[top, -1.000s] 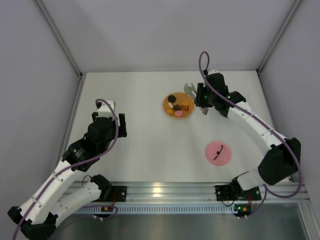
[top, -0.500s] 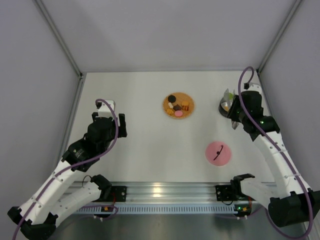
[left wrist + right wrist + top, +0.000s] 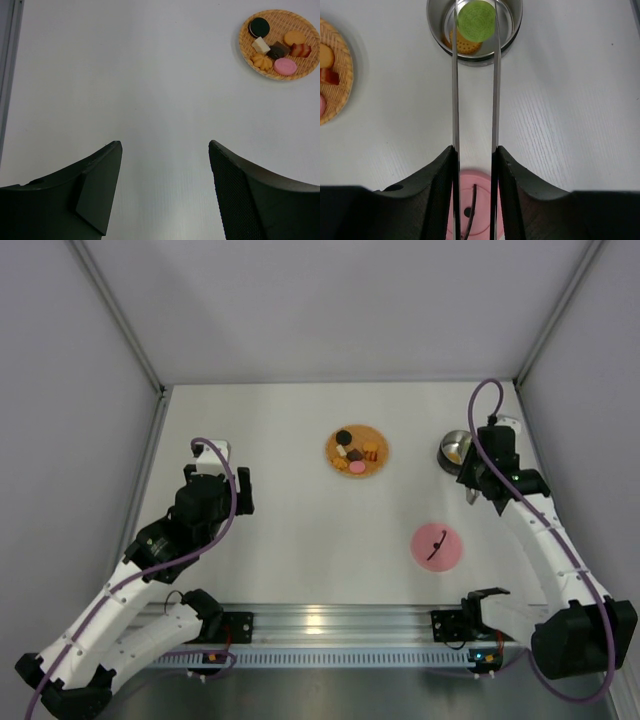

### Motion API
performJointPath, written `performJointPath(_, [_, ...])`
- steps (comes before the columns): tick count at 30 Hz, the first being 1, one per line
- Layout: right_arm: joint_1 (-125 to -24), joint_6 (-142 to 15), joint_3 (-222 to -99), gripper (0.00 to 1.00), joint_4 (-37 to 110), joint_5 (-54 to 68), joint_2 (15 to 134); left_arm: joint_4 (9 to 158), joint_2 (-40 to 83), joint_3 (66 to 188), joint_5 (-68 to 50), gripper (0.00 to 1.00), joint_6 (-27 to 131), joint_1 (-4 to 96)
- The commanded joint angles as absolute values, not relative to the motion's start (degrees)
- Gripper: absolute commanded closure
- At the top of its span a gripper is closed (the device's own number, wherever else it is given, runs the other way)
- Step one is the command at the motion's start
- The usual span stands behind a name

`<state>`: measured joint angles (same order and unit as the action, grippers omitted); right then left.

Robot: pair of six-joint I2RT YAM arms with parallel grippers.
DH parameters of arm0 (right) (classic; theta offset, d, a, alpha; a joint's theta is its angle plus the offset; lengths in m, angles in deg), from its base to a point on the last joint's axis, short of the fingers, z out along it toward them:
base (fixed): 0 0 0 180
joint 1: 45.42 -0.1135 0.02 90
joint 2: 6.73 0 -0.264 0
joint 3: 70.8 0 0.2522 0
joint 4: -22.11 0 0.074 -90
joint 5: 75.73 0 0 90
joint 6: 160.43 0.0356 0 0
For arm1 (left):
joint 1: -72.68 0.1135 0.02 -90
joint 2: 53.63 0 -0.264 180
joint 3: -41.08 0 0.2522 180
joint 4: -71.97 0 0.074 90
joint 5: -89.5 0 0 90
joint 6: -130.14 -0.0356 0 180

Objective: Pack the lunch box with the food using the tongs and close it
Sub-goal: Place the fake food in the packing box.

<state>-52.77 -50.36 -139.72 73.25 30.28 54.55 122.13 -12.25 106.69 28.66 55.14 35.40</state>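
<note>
My right gripper [image 3: 475,150] is shut on the tongs [image 3: 454,100], whose two thin arms run forward from between its fingers. A round green piece of food [image 3: 476,20] sits between the tong tips, right over the open steel lunch box [image 3: 515,30]. A round cracker [image 3: 465,46] lies inside the box. From above, the right gripper [image 3: 471,474] is just in front of the lunch box [image 3: 452,449] at the table's right. More food [image 3: 280,50] lies on the woven mat [image 3: 357,451]. My left gripper [image 3: 165,150] stands open over bare table at the left [image 3: 218,478].
The pink disc lid [image 3: 437,545] with a dark strap lies flat in front of the lunch box, under my right wrist [image 3: 484,220]. The woven mat's edge [image 3: 335,85] shows left of the tongs. Grey walls enclose the table on three sides.
My right arm swung from the woven mat across to the lunch box, carrying the tongs and the green piece. The left arm stayed still.
</note>
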Motion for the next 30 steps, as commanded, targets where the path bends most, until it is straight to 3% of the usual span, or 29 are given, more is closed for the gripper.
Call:
performJointPath(1, [-51.75,-50.31,-140.38,0.64,70.5,31.76,55.32,120.27,-12.68,106.34,28.76,0.25,54.81,35.5])
performJointPath(7, [-51.66,-50.39,-140.55,0.55,69.88,31.59,56.73,120.18,-12.59,106.34,28.76,0.25,54.81,35.41])
performJointPath(18, [-52.18,-50.84,-144.06,0.55,71.2,27.29,55.41,120.18,-12.5,106.34,28.76,0.25,54.64,35.41])
performJointPath(30, [-70.1,-47.5,-151.19,0.55,70.42,29.74,63.3,120.27,-12.24,106.34,29.12,0.25,54.81,35.5])
